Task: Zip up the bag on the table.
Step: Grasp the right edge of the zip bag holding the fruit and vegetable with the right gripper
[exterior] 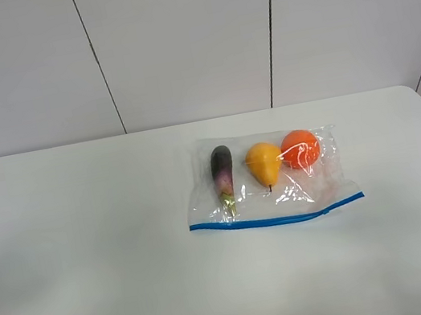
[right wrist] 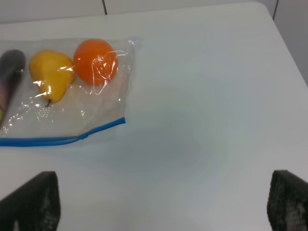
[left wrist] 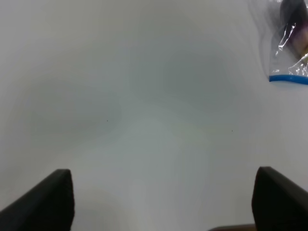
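Wall panels (exterior: 182, 40), pale grey with dark seams, rise behind the far edge of the table (exterior: 89, 252), a broad white matte top with rounded corners. The bag (exterior: 314, 188) lies flat on it, right of the middle in the high view and nearer the far edge than the near one. Its blue zipper strip (exterior: 279, 220) runs along the edge that faces the robot. Inside the crinkly clear plastic, three toys sit in a row away from the strip. A dark purple eggplant (exterior: 222, 170) is at the left end, a yellow pear (exterior: 263, 161) is in the middle, and an orange (exterior: 300, 148) is at the right end, just beside the pear. Whether the strip is pressed closed along its whole length I cannot tell; the right wrist view shows a small kink partway along it.

The left gripper (left wrist: 163, 172) hangs over bare tabletop, its two dark fingers (left wrist: 48, 202) spread wide with only white surface between them. The bag's left corner and the end of the strip show at the edge of that view, well apart from the fingers. The right gripper (right wrist: 166, 175) is likewise spread wide and grasps nothing, over tabletop to the right of the bag. The bag's end with the orange and pear lies ahead of it, apart from its fingers (right wrist: 33, 202).
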`<state>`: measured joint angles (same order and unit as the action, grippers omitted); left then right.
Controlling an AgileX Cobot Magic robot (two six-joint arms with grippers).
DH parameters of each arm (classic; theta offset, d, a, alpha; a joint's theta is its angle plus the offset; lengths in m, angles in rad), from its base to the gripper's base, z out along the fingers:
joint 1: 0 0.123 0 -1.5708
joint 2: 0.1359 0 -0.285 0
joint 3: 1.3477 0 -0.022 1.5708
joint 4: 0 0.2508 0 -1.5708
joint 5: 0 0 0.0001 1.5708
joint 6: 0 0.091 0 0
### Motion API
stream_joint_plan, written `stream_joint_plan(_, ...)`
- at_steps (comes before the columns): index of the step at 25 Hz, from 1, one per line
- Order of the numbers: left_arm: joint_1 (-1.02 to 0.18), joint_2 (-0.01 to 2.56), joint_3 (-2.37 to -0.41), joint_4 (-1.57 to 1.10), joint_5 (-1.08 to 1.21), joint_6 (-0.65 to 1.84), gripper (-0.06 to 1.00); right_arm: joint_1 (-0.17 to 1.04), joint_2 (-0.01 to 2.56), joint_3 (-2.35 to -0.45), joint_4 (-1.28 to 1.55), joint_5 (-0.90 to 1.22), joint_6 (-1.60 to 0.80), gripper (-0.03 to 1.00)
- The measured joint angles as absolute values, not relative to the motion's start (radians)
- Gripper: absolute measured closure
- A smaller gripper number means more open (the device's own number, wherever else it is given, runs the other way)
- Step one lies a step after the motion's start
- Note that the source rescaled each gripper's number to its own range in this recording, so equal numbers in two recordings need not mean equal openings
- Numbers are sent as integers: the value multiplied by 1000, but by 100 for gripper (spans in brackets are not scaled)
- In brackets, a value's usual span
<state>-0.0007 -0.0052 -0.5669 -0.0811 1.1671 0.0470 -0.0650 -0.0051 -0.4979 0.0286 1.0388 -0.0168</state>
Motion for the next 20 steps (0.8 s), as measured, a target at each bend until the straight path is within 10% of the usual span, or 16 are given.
stream_joint_plan(20,-1,-5,-567,-81,1167,47,-6,-65,-5,-498,29,1039,-17,4)
